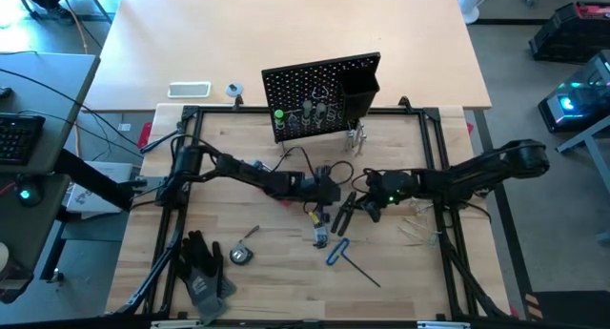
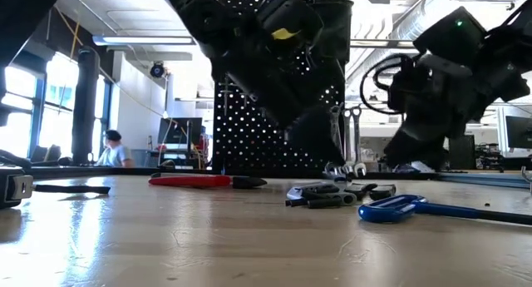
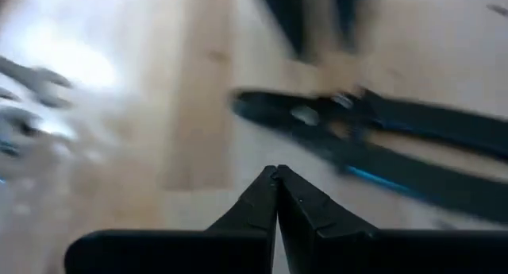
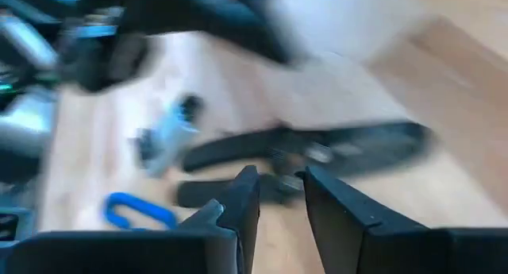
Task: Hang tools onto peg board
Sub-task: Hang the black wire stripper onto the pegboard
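Even overhead light fills the high view, bright windows backlight the low view so the arms and peg board read as silhouettes, glare sheens the bench, and both wrist views smear with blur.

The pale wooden table top is seen with a smooth finish and a soft sheen, its plank grain showing. The black upright perforated peg board is rendered in matt metal, dotted with fine holes. Bright bare steel is shown by the silver wrenches hung on it. The black pliers are given dull, rubber-like handles. A glossy plastic look is carried by the blue-handled hex key and the red-black flat tool. The black work gloves are made of soft, matt cloth.
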Controlling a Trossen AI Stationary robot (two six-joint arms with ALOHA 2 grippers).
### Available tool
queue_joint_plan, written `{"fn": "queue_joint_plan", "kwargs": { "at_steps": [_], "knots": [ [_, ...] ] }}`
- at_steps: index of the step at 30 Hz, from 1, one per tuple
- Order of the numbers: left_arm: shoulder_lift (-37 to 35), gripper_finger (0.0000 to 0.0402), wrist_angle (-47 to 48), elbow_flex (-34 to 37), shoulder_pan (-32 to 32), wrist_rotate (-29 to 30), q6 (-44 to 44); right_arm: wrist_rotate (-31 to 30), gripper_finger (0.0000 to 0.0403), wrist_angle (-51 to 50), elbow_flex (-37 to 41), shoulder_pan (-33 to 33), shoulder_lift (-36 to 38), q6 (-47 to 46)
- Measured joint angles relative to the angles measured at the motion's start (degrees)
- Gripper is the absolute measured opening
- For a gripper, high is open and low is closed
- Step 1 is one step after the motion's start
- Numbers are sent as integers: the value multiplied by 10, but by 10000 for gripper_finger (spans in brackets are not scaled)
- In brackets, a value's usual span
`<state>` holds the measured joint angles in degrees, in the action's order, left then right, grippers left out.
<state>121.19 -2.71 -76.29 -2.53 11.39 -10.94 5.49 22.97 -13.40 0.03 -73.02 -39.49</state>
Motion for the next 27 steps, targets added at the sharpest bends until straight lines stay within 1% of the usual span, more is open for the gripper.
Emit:
{"fn": "queue_joint_plan", "kwargs": {
  "at_steps": [3, 6, 8, 12, 16, 21, 24, 27],
  "knots": [
    [-1, 3, 34, 0, -12, -24, 10, -43, 99, -67, 0, -1, 11, -7],
    [8, 3, 50, 0, -23, -26, 17, -79, 99, -101, 0, -2, 11, -6],
    [15, 3, 49, 0, -28, -30, 17, -100, 99, -103, 0, -2, 6, -3],
    [27, 3, 27, -1, -33, -62, 31, -132, 99, -92, 0, -2, -9, 9],
    [37, 3, -13, -1, -37, -80, 40, -142, 99, -60, -4, -7, -45, 10],
    [38, 3, -58, -2, -41, -98, 43, -148, 99, -52, -41, -12, -107, 26],
    [38, 3, -66, -2, -40, -95, 43, -153, 99, -62, -76, -12, -138, 49],
    [38, 3, -59, -2, -39, -89, 45, -163, 99, -104, -105, -12, -146, 62]
  ]
}}
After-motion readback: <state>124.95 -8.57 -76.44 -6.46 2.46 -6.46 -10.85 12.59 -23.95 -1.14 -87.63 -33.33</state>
